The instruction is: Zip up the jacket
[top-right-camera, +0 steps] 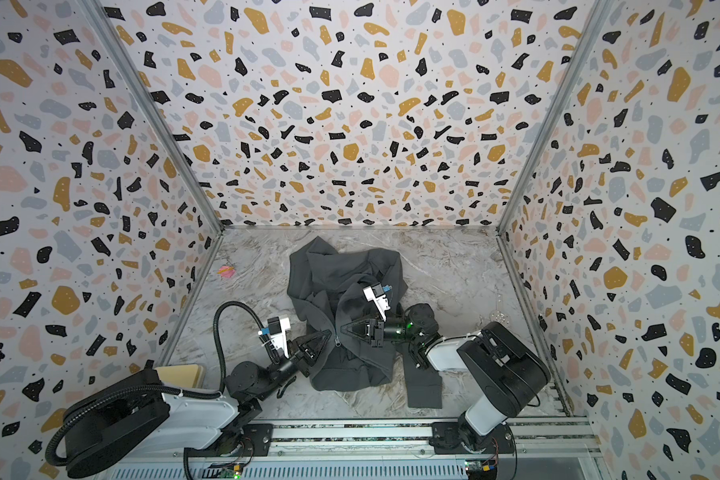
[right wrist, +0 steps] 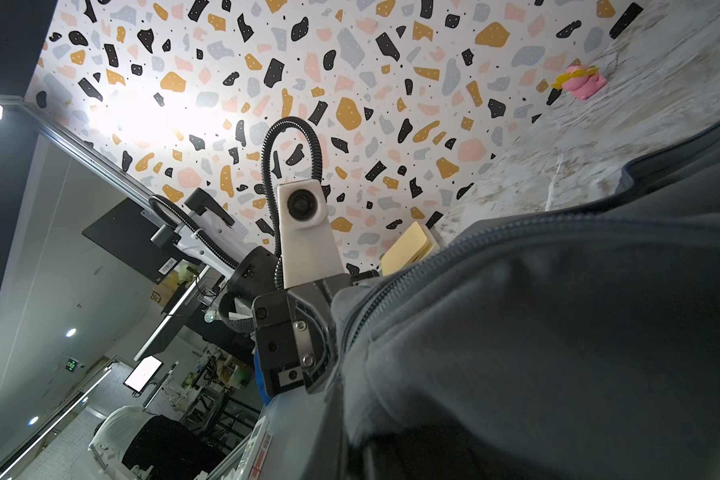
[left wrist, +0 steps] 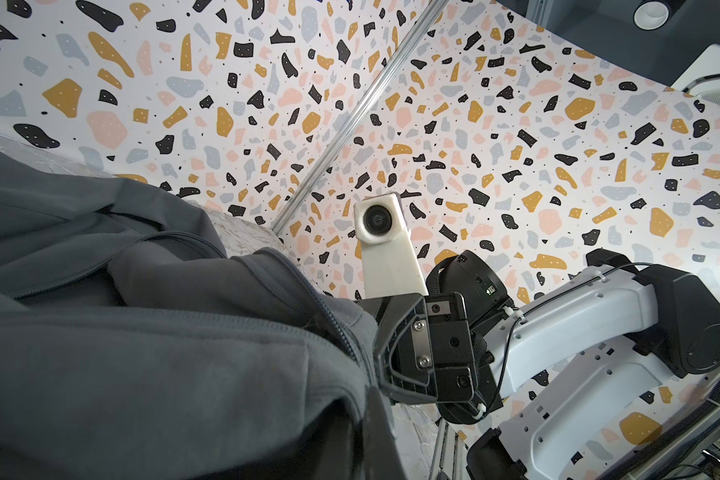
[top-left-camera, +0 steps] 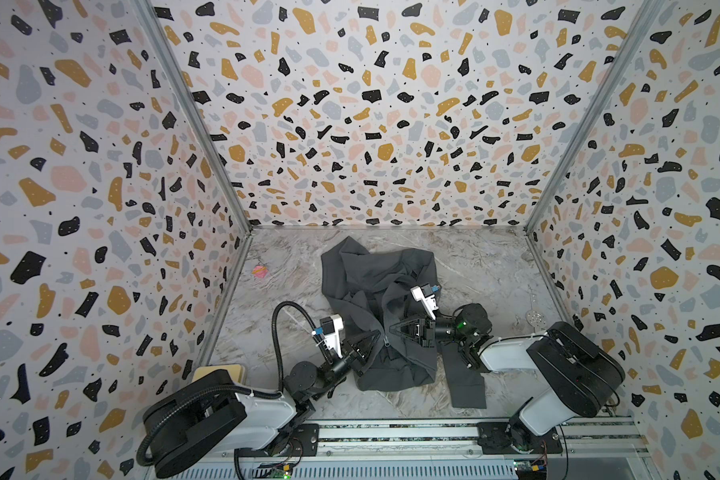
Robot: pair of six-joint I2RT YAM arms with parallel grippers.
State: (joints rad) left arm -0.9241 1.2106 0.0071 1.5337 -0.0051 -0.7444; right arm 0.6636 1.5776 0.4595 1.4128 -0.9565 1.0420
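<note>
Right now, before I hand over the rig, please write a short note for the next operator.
Left gripper: shut on the jacket, at its front edge beside the zipper slider.
Right gripper: shut on the opposite front edge.
The jacket lies crumpled on the marble table.
Done: both edges gripped; slider sits low, near the hem.
Left: front above the slider looks open; zip it to the collar.

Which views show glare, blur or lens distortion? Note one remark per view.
Right wrist view: white glare bleaches the patterned wall; the jacket nearest the lens is soft. Left wrist view: even light, jacket's near fold blurred. Both top views: evenly lit, wide-angle splays the walls.
</note>
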